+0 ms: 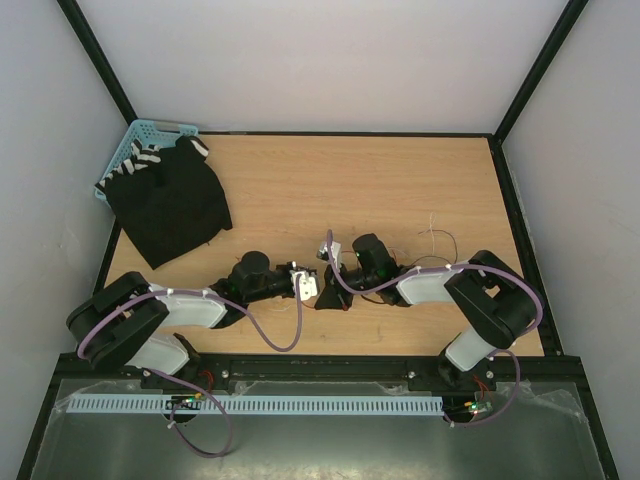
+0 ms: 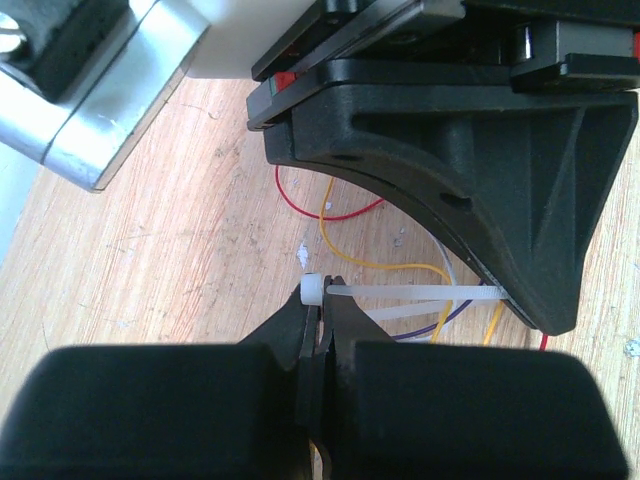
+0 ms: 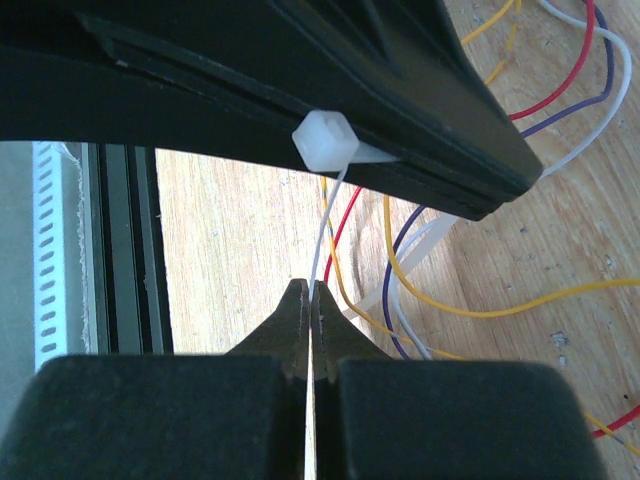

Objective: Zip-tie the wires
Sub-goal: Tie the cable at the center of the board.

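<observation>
Over the near half of the wooden tabletop (image 1: 400,180), about halfway along, both arms meet nose to nose. The left fingers (image 2: 288,322) are clenched on the pale whitish plastic zip tie (image 2: 400,292), just beside its blocky head (image 3: 322,140). The right fingers (image 3: 285,322) are clamped on a thin white strip dropping from that head. It reads as the tie's tail seen edge-on.

Step, my read: the tail is already through the head, so this is the cinch. The left holds the head and the right has the pull end.

Next move: the right draws the tail straight away from the head while the left stays put. Keep the pull in line with the tail. Any sideways load may twist the head out of the left's pinch or slip the tail.

Just beyond the fingers, the thin curly red, yellow, purple and white wires (image 2: 332,216) lie on the tabletop around the tie's band.

Can't confirm:
- Whether the loop encloses every strand. Each wrist view has the other arm's black body over most of the band.
- How slack the loop is.
- Whether the ratchet has engaged.
- Anything about tie or wires from the top view, where both are too fine to resolve.

At the far-left corner a black cloth (image 1: 170,205) is draped over a light blue plastic basket (image 1: 140,132), well apart from the work.
</observation>
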